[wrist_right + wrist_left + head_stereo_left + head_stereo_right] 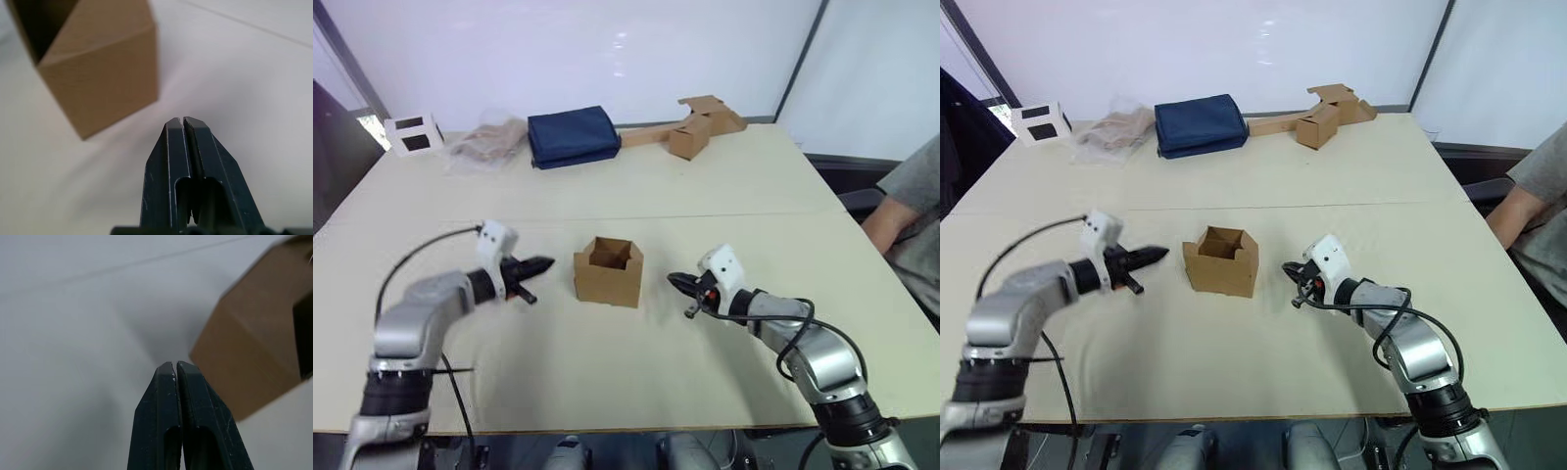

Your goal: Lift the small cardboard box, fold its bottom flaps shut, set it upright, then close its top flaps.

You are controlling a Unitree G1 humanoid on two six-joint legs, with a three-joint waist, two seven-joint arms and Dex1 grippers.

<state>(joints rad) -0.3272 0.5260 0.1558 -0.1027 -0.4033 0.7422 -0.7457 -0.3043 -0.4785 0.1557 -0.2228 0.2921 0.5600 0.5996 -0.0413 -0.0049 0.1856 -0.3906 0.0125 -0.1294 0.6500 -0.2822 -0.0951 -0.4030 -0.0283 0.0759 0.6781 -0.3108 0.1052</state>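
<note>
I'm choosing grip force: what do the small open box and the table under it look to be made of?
The small cardboard box looks like plain brown corrugated cardboard, matte and unprinted, with thin walls at its open top. The table seems a smooth cream laminate or painted board, with a faint sheen; its core can't be told.

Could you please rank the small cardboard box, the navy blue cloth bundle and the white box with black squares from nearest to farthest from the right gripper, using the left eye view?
From the right gripper:
1. Small cardboard box, just beside it, mid-table.
2. Navy blue cloth bundle, at the far edge.
3. White box with black squares, at the far left corner.
</note>
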